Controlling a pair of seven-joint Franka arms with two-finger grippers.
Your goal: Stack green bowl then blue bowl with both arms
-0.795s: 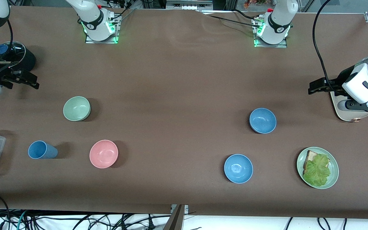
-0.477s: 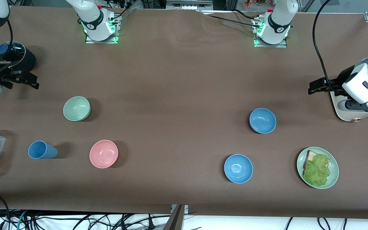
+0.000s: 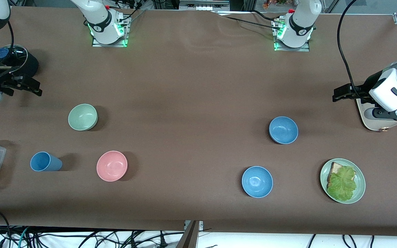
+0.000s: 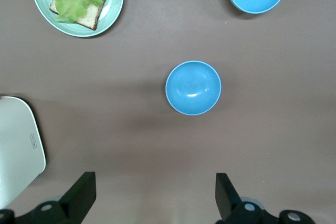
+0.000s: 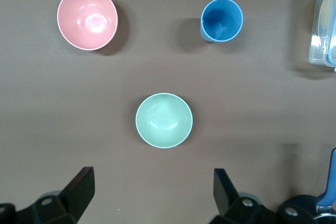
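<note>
Nothing is stacked yet, so the task looks barely begun; the left gripper (image 4: 152,198) hangs over the table's left-arm end, jaws apart, empty; the right gripper (image 5: 152,195) likewise at its own end. The green bowl (image 3: 82,117) sits farther back than the pink bowl (image 3: 112,165); the duller blue bowl (image 3: 283,130) sits toward the left arm's end. Next, the right gripper should descend on the green rim.
</note>
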